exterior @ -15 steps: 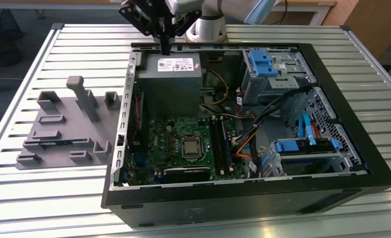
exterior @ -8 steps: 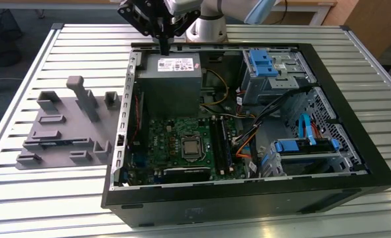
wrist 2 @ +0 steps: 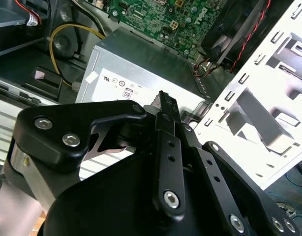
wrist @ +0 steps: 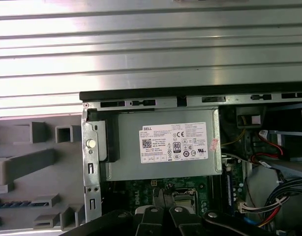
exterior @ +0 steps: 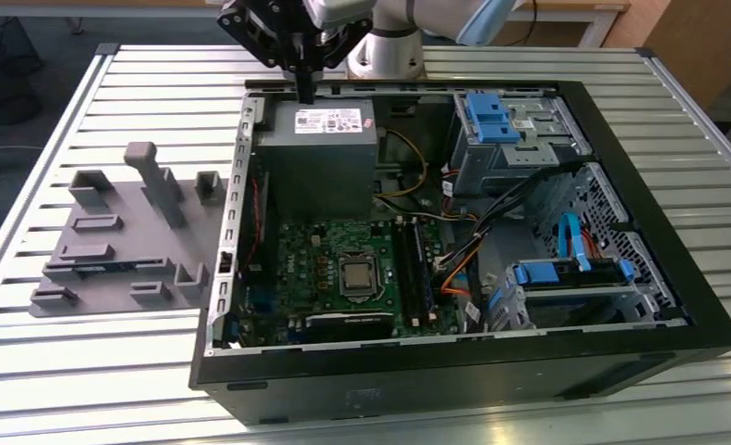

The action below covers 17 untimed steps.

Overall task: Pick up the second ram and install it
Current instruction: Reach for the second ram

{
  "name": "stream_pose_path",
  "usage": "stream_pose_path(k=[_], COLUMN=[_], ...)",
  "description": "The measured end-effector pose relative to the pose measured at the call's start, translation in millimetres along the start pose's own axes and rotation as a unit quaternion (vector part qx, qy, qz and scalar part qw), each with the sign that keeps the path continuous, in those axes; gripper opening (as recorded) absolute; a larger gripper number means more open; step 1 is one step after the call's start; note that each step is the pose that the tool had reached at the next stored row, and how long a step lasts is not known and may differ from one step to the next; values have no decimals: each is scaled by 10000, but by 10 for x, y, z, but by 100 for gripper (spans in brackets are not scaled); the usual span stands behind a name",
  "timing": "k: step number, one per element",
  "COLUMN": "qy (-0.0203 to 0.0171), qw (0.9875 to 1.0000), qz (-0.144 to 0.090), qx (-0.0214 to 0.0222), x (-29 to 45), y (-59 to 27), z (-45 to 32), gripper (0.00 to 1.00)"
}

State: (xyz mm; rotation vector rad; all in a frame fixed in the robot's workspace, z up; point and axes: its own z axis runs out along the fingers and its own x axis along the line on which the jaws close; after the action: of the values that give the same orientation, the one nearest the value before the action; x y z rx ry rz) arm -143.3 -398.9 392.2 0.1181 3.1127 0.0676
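In the exterior view the gripper [exterior: 305, 91] hangs over the power supply [exterior: 316, 158], fingers pinched together on nothing, likewise in the second wrist view, while the first wrist view shows the second ram [wrist: 18, 203] in the tray [wrist: 67, 164] beside that supply.

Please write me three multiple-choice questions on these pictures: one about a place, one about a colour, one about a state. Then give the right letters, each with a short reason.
1. Over what does the gripper hang in the computer case?
A. the power supply
B. the motherboard
C. nothing; it is beside the case

2. What colour is the motherboard?
A. red
B. white
C. green

3. In what state is the computer case?
A. shut by its side panel
B. lying open, with its insides showing
C. standing on end

Answers: A, in the exterior view the gripper is above the supply's far edge; C, the board is green in the exterior view; B, the board and cables lie bare.
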Motion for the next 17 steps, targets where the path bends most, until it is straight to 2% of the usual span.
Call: stream_pose_path(k=[17], qy=[0], qw=[10000], qz=[0], qx=[0], x=[39], y=[-3], z=[3], gripper=[11])
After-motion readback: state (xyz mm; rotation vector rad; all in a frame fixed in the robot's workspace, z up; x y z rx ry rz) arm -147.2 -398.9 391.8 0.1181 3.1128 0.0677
